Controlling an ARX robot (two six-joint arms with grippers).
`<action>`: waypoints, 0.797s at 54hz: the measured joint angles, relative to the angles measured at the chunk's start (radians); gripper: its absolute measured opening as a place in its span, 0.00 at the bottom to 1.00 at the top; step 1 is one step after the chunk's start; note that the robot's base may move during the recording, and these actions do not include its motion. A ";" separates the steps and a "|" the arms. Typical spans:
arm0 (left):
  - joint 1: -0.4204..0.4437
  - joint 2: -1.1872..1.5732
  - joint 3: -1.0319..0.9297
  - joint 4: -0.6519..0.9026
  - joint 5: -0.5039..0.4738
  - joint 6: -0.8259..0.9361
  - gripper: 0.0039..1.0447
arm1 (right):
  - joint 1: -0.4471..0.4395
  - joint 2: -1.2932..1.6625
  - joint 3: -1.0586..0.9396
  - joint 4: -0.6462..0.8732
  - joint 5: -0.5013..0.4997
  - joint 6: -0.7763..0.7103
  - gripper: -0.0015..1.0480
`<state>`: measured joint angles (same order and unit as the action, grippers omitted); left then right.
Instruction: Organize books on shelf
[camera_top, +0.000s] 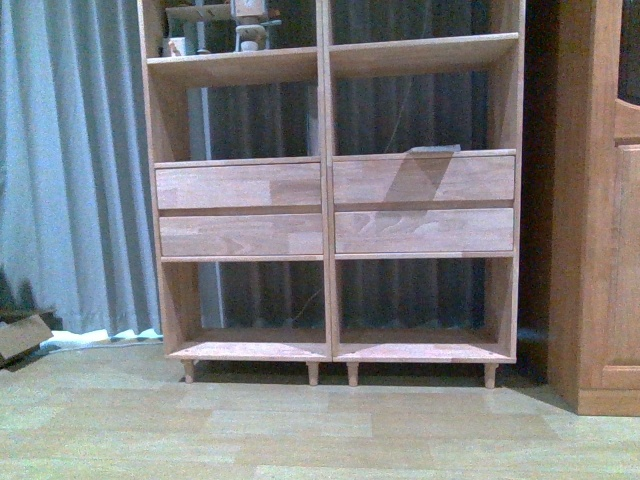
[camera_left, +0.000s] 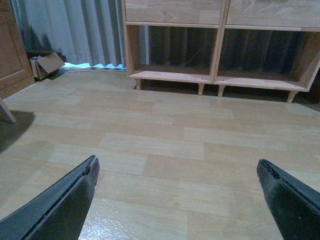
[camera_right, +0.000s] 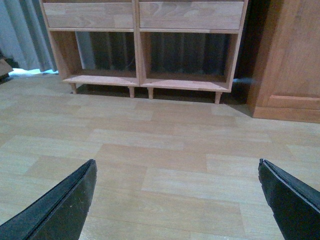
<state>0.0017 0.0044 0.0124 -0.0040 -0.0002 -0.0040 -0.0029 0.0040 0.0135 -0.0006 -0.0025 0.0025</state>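
Observation:
The shelf (camera_top: 322, 120) stands straight ahead in the front view, light wood with four drawer fronts and open compartments above and below. Its lowest compartments and peg legs also show in the left wrist view (camera_left: 218, 50) and the right wrist view (camera_right: 136, 50). No books are plainly in view. A thin grey flat thing (camera_top: 436, 150) lies in the right middle compartment, and I cannot tell whether it is a book. My left gripper (camera_left: 177, 161) hangs open over bare floor, well short of the shelf. My right gripper (camera_right: 176, 161) is open too, holding nothing.
A darker wooden cabinet (camera_top: 600, 200) stands close to the shelf's right side. Grey curtains (camera_top: 70, 150) hang behind and to the left. A cardboard box (camera_left: 47, 64) lies on the floor by the curtain. Small ornaments (camera_top: 250, 25) occupy the upper left compartment.

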 joint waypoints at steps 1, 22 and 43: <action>0.000 0.000 0.000 0.000 0.000 0.000 0.93 | 0.000 0.000 0.000 0.000 0.000 0.000 0.93; 0.000 0.000 0.000 0.000 0.000 0.000 0.93 | 0.000 0.000 0.000 0.000 0.000 0.000 0.93; 0.000 0.000 0.000 0.000 0.000 0.000 0.93 | 0.000 0.000 0.000 0.000 0.000 0.000 0.93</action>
<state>0.0017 0.0044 0.0124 -0.0040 -0.0002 -0.0040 -0.0029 0.0040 0.0135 -0.0006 -0.0025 0.0029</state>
